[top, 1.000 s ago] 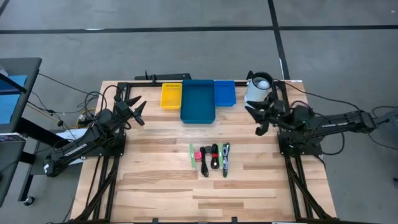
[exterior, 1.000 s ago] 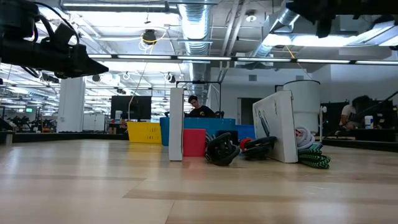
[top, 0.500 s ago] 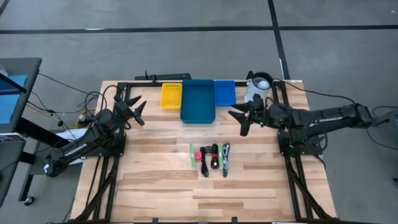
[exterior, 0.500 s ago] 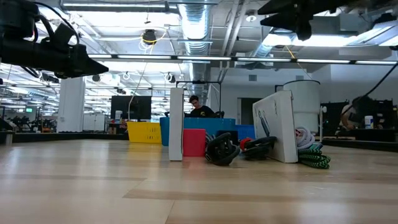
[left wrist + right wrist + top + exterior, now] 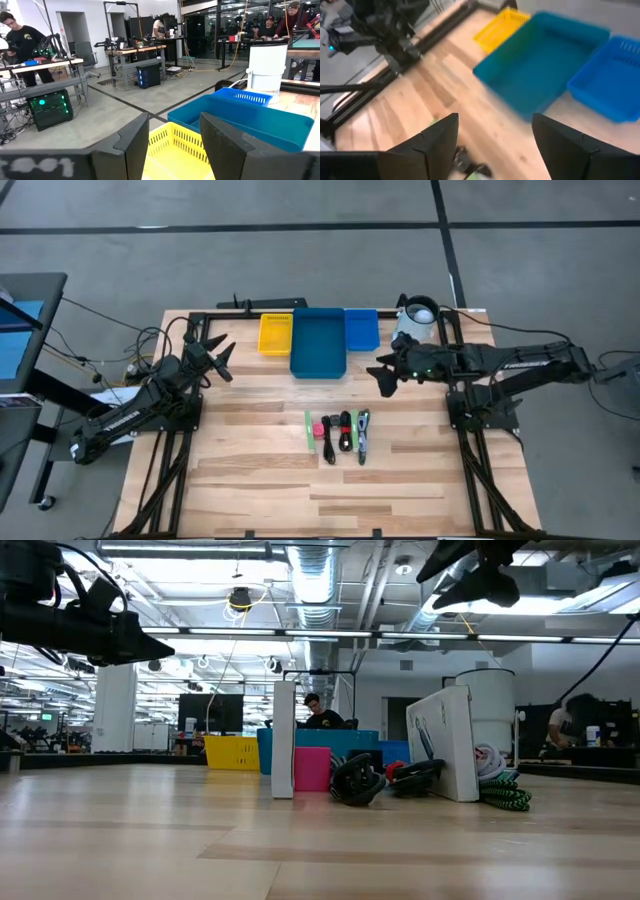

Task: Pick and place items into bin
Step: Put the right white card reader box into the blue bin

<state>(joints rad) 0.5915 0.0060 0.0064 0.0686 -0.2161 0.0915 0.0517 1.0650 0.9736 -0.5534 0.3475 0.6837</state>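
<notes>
Your right gripper (image 5: 386, 372) is hanging above the counter (image 5: 260, 480) with its fingers spread, just off the teal bin (image 5: 318, 341) and empty. Your left gripper (image 5: 222, 358) is waiting near the yellow bin (image 5: 275, 333), fingers also spread. The items (image 5: 337, 434) are lying in a row mid-counter: green sticks, a pink cube, black cables. None is sitting in a bin.
</notes>
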